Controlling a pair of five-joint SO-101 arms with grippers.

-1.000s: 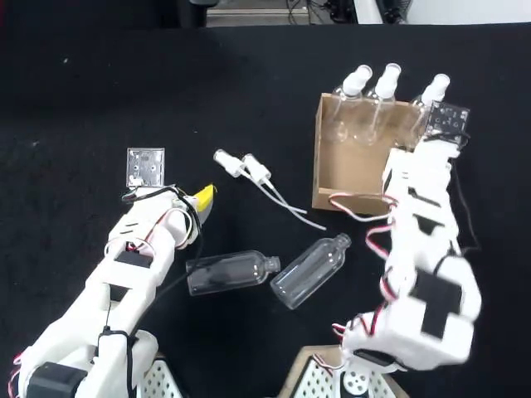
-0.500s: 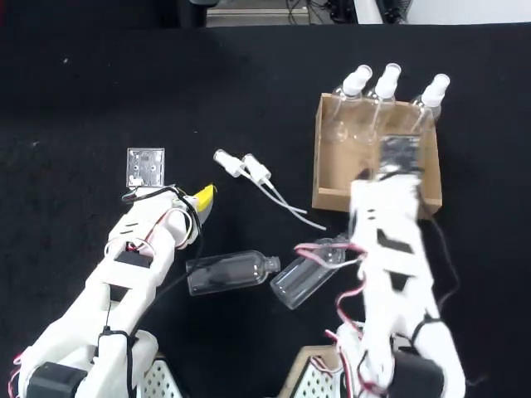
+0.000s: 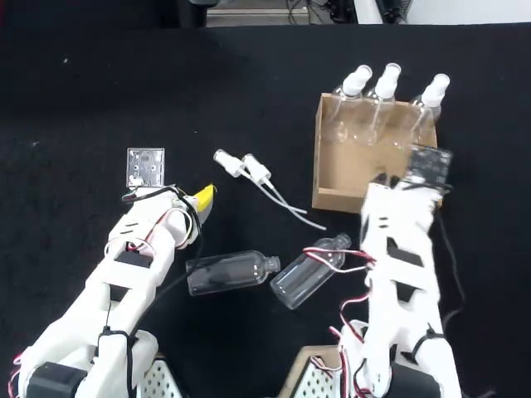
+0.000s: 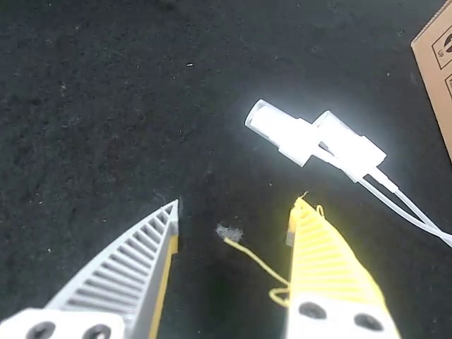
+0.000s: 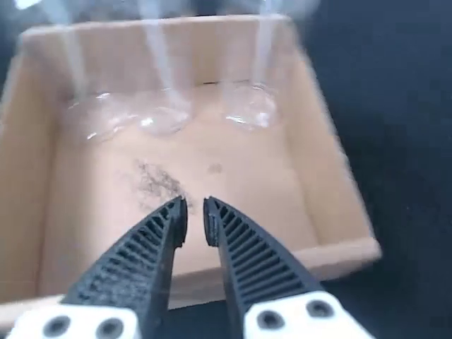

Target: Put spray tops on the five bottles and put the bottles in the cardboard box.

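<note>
Right wrist view: box (image 5: 240, 183) under pincer (image 5: 195, 210)

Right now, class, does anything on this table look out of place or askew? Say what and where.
Yes. One uncapped bottle and a second bottle lie on their sides outside the cardboard box. Two spray tops lie loose near them. A frayed yellow thread trails from the left gripper.

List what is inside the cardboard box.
Three spray-topped bottles stand along the far wall of the cardboard box; its floor holds nothing else. In the high view the right arm covers its near right corner.
</note>
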